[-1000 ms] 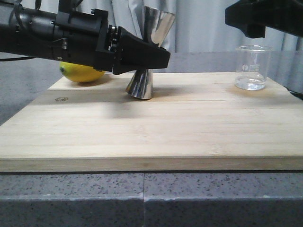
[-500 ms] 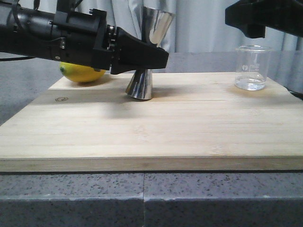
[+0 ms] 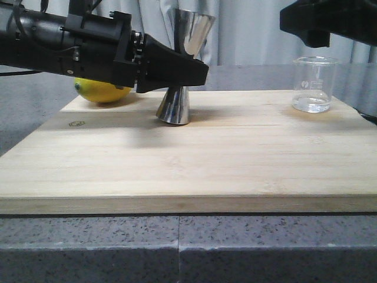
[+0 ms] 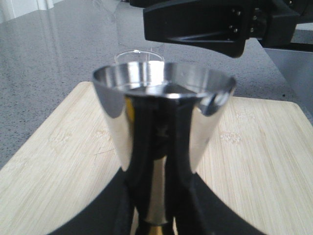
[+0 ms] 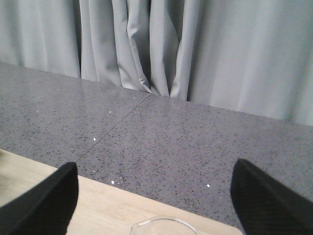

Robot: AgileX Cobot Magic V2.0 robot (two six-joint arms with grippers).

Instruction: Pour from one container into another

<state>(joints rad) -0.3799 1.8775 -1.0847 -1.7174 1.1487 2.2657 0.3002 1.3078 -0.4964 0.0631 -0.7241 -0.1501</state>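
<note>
The steel hourglass jigger (image 3: 175, 106) stands slightly tilted at the back of the wooden board (image 3: 188, 159). My left gripper (image 3: 199, 73) is shut on its narrow waist. In the left wrist view the jigger's open top cup (image 4: 164, 117) fills the middle, with the gripper (image 4: 159, 200) closed around the waist below it. The clear glass beaker (image 3: 315, 85) holds a little clear liquid and stands at the board's far right corner. My right gripper (image 5: 156, 196) hangs open above it, fingers wide apart, with the beaker's rim (image 5: 161, 224) just below them.
A yellow lemon (image 3: 103, 91) lies at the board's back left corner, behind the left arm. The board sits on a grey speckled counter (image 3: 188, 247), and grey curtains (image 5: 195, 49) hang behind. The right arm (image 4: 210, 24) shows above the beaker in the left wrist view.
My left gripper has stayed in place, still holding the jigger. The beaker and the right gripper have not moved.
</note>
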